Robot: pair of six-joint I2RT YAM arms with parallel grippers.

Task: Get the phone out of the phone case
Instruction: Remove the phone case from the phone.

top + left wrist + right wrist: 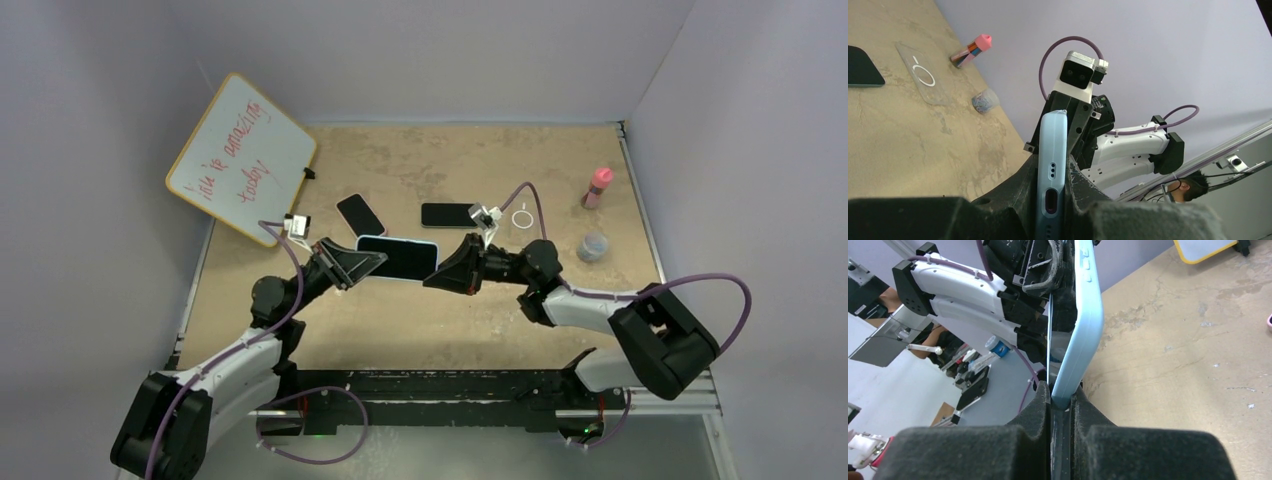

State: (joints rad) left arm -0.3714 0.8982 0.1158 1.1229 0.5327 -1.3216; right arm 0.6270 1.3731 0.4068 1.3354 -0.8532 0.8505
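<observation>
The left gripper (365,263) and right gripper (440,275) each clamp an end of the blue-cased phone (398,257) above mid-table; a loose phone (361,214) lies at eleven o'clock, a second phone (447,215) at one, a whiteboard (242,158) at ten.

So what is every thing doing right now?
phone: inside its light-blue case, held above the table by both ends.
left gripper: shut on the phone.
right gripper: shut on the phone.
two spare phones: lying flat, screens dark.
clear case: flat on the table, empty.
whiteboard: tilted, written on.
</observation>
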